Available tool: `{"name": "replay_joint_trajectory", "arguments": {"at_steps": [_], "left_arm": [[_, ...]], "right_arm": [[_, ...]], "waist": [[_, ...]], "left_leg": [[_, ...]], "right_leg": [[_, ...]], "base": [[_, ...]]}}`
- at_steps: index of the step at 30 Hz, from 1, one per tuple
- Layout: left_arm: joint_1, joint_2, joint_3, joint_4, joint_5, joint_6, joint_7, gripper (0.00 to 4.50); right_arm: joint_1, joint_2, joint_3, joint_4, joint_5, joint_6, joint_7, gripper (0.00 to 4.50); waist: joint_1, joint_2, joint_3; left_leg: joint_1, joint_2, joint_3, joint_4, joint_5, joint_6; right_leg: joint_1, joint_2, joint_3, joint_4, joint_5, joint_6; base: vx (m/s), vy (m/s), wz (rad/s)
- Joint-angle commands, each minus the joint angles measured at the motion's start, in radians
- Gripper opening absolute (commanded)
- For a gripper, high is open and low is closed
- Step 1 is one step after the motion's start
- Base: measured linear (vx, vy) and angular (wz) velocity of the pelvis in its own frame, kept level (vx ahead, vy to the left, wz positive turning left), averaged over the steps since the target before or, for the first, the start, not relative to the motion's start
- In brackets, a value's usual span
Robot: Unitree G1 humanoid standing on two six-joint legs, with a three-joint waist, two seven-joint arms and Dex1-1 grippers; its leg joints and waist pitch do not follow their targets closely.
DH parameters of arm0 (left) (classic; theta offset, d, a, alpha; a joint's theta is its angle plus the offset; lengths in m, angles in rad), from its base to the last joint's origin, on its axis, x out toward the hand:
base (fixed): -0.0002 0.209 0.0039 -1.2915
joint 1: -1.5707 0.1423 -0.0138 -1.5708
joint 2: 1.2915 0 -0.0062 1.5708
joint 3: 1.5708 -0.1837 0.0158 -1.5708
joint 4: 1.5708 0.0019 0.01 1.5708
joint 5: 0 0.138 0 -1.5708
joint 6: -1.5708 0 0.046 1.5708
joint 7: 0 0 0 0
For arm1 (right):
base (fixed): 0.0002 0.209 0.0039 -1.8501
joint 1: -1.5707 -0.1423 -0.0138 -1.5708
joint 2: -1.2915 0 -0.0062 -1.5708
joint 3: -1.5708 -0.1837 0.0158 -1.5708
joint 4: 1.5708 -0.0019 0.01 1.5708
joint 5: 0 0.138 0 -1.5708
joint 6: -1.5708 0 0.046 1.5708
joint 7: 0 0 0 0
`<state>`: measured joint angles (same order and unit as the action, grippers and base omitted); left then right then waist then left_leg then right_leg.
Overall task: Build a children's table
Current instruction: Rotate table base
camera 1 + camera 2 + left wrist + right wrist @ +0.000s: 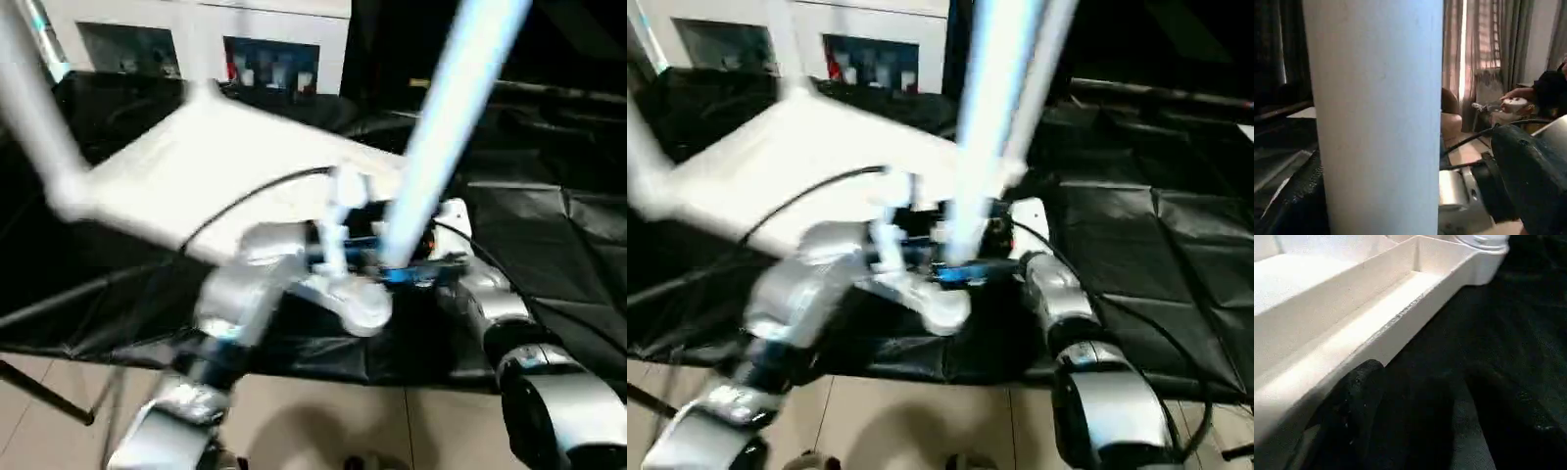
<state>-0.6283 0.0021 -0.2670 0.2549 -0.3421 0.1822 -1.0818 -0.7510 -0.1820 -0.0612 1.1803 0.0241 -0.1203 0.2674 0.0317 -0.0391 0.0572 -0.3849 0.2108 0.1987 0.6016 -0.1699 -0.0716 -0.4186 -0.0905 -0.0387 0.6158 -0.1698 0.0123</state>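
**Robot Holds a Table Leg Over the Tabletop**

The white tabletop [225, 166] lies upside down on a black sheet [549, 245]. One leg [29, 108] stands up at its left corner. Another leg [446, 127] rises tilted above the near right corner. The left gripper [377, 257] sits at the bottom of this leg; nobody can tell if it grips it. The right gripper [1415, 431] is spread apart beside the tabletop's edge, with one finger [1359, 406] under the rim. A white cabinet [196, 39] stands behind.

Dim room, head views smeared by heavy motion blur, white tabletop [206, 176] and raised leg [446, 137] glaring against black cloth [549, 235], daylight glowing through curtains [1474, 49] beyond the fingers, black finger [1359, 406] soft, out of focus
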Motion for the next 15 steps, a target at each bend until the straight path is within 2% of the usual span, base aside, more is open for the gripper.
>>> {"name": "replay_joint_trajectory", "arguments": {"at_steps": [1,3,5,8,9,11,12,13,14,15], "left_arm": [[-0.027,-0.020,-0.026,0.035,0.028,-0.033,0.012,4.48],[-0.035,-0.020,-0.026,0.056,0.044,-0.049,0.026,4.48],[-0.071,-0.010,-0.021,0.146,0.113,-0.108,0.101,4.48],[-0.111,0.019,-0.013,0.250,0.188,-0.160,0.189,4.48],[-0.126,0.052,-0.019,0.303,0.236,-0.188,0.224,4.48],[-0.132,0.065,-0.019,0.331,0.253,-0.202,0.239,4.48],[-0.136,0.074,-0.016,0.355,0.263,-0.217,0.249,4.48],[-0.137,0.080,-0.009,0.370,0.261,-0.224,0.249,4.48],[-0.137,0.083,0.000,0.388,0.252,-0.238,0.232,4.48],[-0.134,0.088,0.007,0.399,0.242,-0.249,0.209,4.48]], "right_arm": [[-0.023,0.025,0.018,0.000,-0.014,-0.022,0.040,3.06],[-0.022,0.025,0.023,0.001,-0.021,-0.025,0.040,3.06],[-0.025,0.018,0.024,0.008,-0.034,-0.031,0.009,3.06],[-0.032,-0.004,0.006,0.018,-0.028,-0.031,-0.030,3.06],[-0.033,-0.028,-0.007,0.015,-0.016,-0.036,-0.020,3.06],[-0.030,-0.041,-0.012,0.010,-0.011,-0.040,-0.004,3.06],[-0.025,-0.053,-0.016,0.002,-0.005,-0.046,0.017,3.06],[-0.019,-0.065,-0.019,-0.008,0.001,-0.051,0.042,3.06],[-0.010,-0.079,-0.021,-0.023,0.004,-0.058,0.074,3.06],[0.000,-0.092,-0.021,-0.039,0.008,-0.065,0.110,3.06]], "waist": [[0.007,0.000,-0.079],[0.007,0.001,-0.081],[0.006,0.002,-0.080],[0.007,0.000,-0.081],[0.010,-0.007,-0.080],[0.012,-0.007,-0.078],[0.012,-0.011,-0.078],[0.014,-0.010,-0.077],[0.012,-0.015,-0.078],[0.015,-0.014,-0.080]], "left_leg": [[0.014,0.011,-0.001,-0.060,-0.185,0.077],[0.016,0.011,-0.001,-0.059,-0.187,0.077],[0.017,0.010,0.000,-0.059,-0.188,0.079],[0.020,0.009,-0.003,-0.061,-0.207,0.069],[0.016,0.010,-0.004,-0.062,-0.201,0.066],[0.019,0.010,-0.002,-0.062,-0.215,0.065],[0.018,0.009,-0.002,-0.061,-0.218,0.065],[0.016,0.010,-0.003,-0.062,-0.214,0.063],[0.014,0.007,-0.002,-0.061,-0.217,0.065],[0.015,0.006,-0.001,-0.059,-0.206,0.073]], "right_leg": [[0.063,-0.031,0.024,-0.055,-0.070,-0.285],[0.062,-0.030,0.023,-0.056,-0.067,-0.285],[0.060,-0.027,0.023,-0.057,-0.065,-0.284],[0.060,-0.029,0.022,-0.062,-0.113,-0.261],[0.062,-0.032,0.021,-0.062,-0.126,-0.258],[0.057,-0.031,0.021,-0.065,-0.146,-0.255],[0.059,-0.031,0.021,-0.065,-0.154,-0.251],[0.060,-0.034,0.021,-0.065,-0.163,-0.246],[0.060,-0.033,0.020,-0.067,-0.172,-0.243],[0.060,-0.033,0.021,-0.066,-0.165,-0.246]], "base": [[0.000,0.000,0.00],[0.000,0.000,0.00],[0.000,0.000,0.00],[0.000,0.000,0.00],[0.000,0.000,0.00],[0.000,0.000,0.00],[0.000,0.000,0.00],[0.000,0.000,0.00],[0.000,0.000,0.00],[0.000,0.000,0.00]]}}
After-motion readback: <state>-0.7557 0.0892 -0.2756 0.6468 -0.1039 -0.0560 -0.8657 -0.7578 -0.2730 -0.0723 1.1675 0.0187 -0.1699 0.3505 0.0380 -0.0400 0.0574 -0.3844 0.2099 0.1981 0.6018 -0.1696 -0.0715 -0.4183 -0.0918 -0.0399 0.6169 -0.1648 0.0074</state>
